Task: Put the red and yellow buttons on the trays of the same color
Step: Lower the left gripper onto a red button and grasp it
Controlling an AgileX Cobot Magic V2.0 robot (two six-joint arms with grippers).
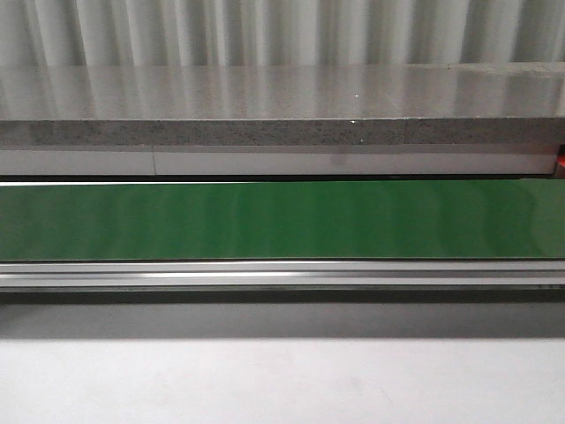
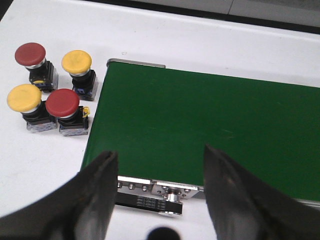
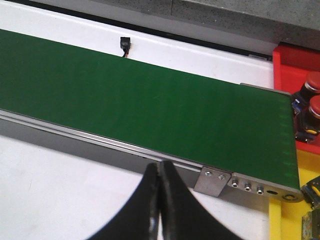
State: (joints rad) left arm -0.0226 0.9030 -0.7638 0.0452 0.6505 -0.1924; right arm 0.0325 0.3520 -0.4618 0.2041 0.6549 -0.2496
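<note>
In the left wrist view two red buttons (image 2: 30, 54) (image 2: 62, 102) and two yellow buttons (image 2: 76, 61) (image 2: 24, 97) stand on the white table beside the end of the green belt (image 2: 210, 120). My left gripper (image 2: 159, 157) is open and empty, above the belt's end. In the right wrist view my right gripper (image 3: 160, 170) is shut and empty, over the white table near the belt's rail. A red tray (image 3: 295, 70) holds two red buttons (image 3: 314, 81) (image 3: 315, 106). A yellow tray (image 3: 287, 220) lies beside it. No gripper shows in the front view.
The green belt (image 1: 282, 219) runs across the front view with a metal rail (image 1: 282, 274) before it and a grey stone ledge (image 1: 282, 132) behind. A drive belt and pulley (image 2: 170, 200) sit at the belt's end. A small black connector (image 3: 124, 45) lies behind the belt.
</note>
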